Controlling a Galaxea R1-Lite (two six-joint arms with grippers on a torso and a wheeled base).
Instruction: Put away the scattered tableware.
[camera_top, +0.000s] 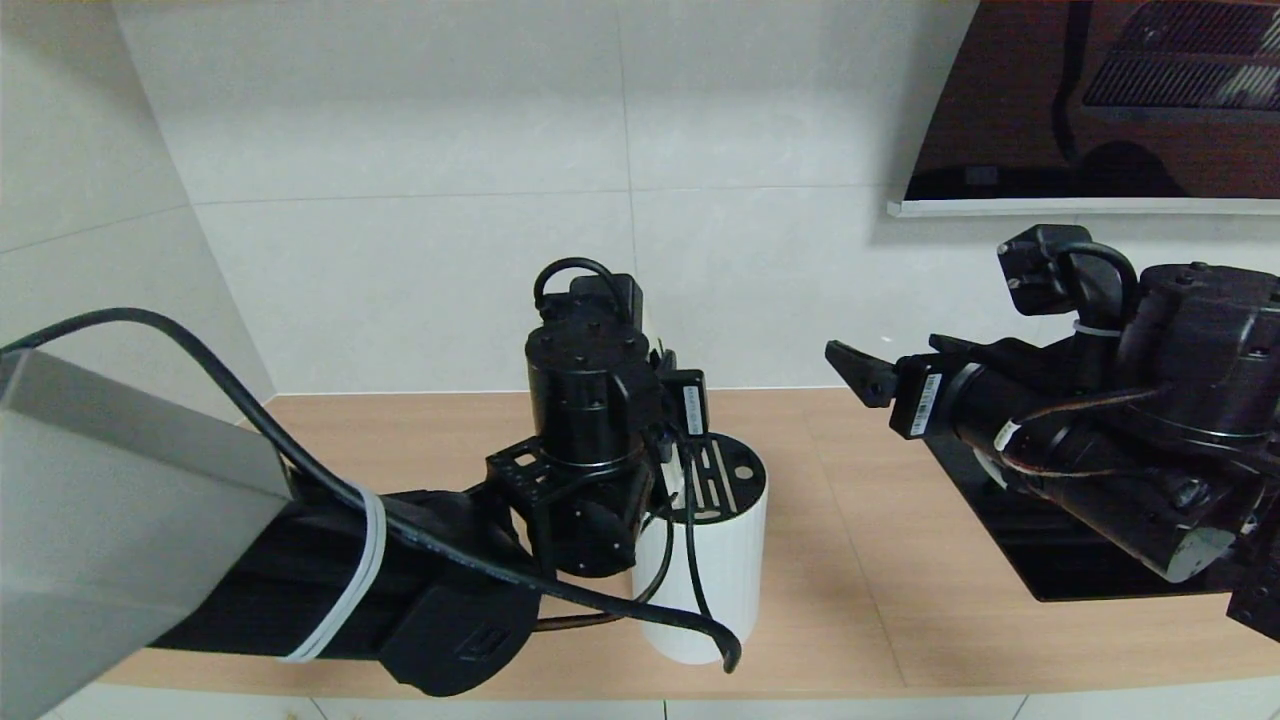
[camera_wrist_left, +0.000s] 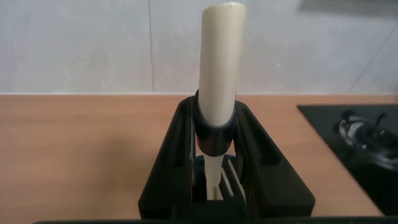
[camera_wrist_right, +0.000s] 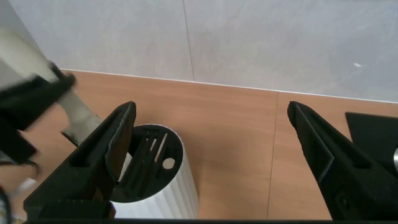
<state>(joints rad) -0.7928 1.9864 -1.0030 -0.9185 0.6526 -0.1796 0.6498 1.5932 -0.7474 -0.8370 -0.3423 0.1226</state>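
Head view: the left gripper (camera_top: 678, 445) sits directly above the white holder (camera_top: 705, 570) on the worktop (camera_top: 870, 580). The right gripper (camera_top: 862, 375) is to the holder's right.

Left wrist view: the left gripper is clamped on a cream-handled utensil (camera_wrist_left: 219, 68), held upright over the holder's slotted top.

Right wrist view: the right gripper's jaws are wide apart to the right of the holder.

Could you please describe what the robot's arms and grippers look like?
Both arms are black with round joint housings. The left arm has a grey boxy link and a thick black cable bound by a white strap. The right arm carries a white barcode label and thin wires. The right gripper has black wedge-shaped fingers.
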